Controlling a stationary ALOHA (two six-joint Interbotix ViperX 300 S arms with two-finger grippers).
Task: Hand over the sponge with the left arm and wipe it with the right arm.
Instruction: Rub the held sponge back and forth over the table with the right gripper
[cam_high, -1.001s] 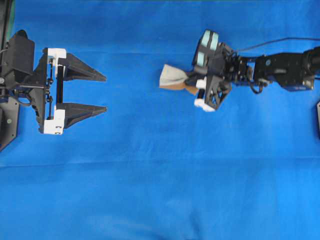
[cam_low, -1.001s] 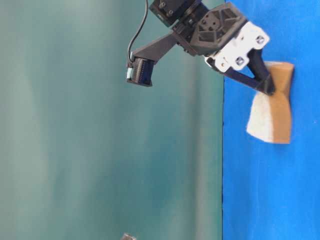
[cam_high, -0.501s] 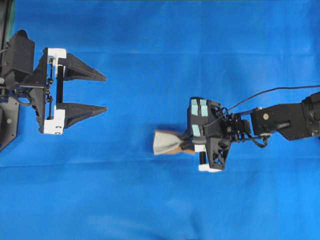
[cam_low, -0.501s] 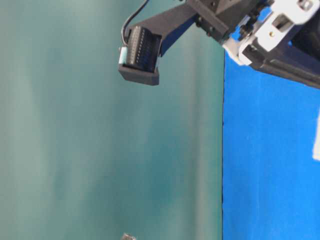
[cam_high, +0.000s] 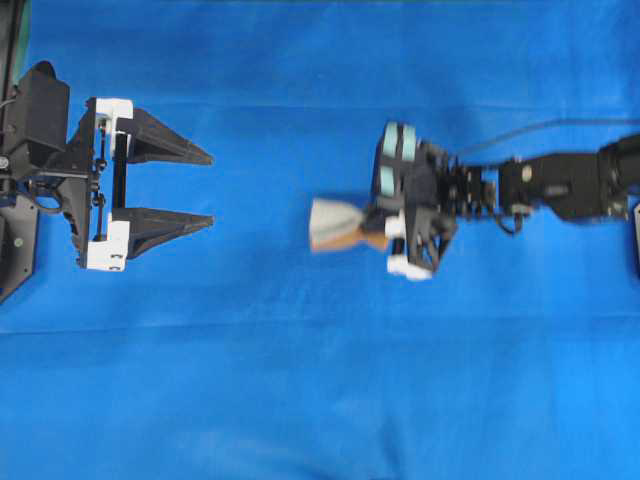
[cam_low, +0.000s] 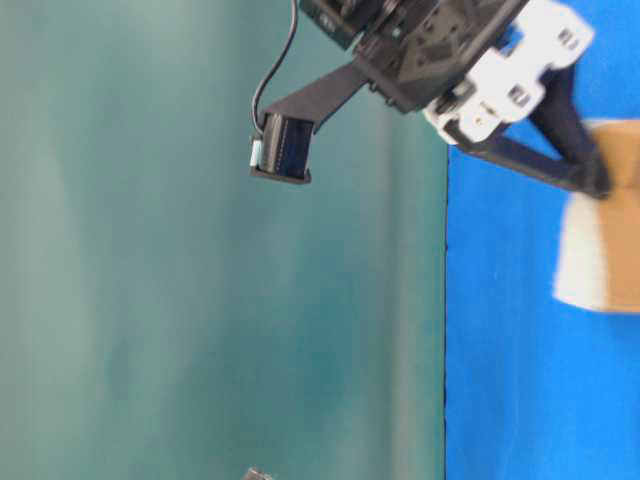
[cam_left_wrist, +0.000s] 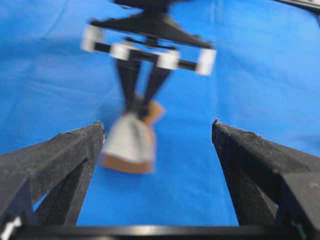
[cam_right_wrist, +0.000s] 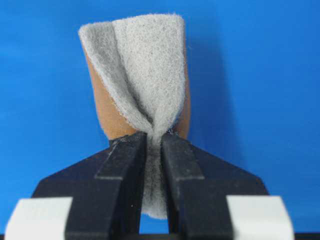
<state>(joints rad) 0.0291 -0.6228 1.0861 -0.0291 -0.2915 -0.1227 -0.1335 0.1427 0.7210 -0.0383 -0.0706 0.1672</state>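
The sponge (cam_right_wrist: 137, 80) — grey felt over orange-brown — folds, pinched in the right gripper (cam_right_wrist: 154, 150); left gripper (cam_high: 205, 186) spread wide.

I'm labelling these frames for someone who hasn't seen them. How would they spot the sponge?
On the blue cloth, find the arm with teal wrist patches. Its claw, the right claw, pinches the sponge: a small pad, grey-white felt over orange-brown, creased in the middle, the only soft, pale thing there.
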